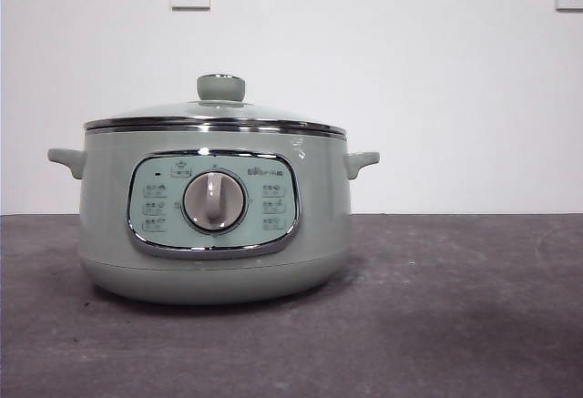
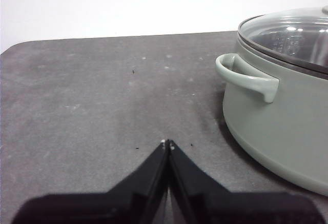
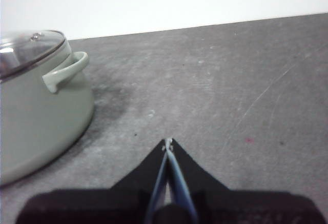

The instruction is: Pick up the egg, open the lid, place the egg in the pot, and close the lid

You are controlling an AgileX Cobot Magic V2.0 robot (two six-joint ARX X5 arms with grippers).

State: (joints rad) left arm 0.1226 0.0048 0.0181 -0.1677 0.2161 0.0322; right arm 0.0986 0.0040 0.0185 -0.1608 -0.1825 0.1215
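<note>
Your left hand (image 2: 167,143) is pressed closed on nothing, low over the grey surface (image 2: 102,96); the pot (image 1: 214,211) stands near it, lid (image 1: 215,112) seated on top. Your right hand (image 3: 167,142) is likewise closed and empty, the pot near its other side. No egg shows.

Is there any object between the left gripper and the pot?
No. In the left wrist view, only bare grey table lies between the shut left gripper and the pot. No egg shows there.
</note>
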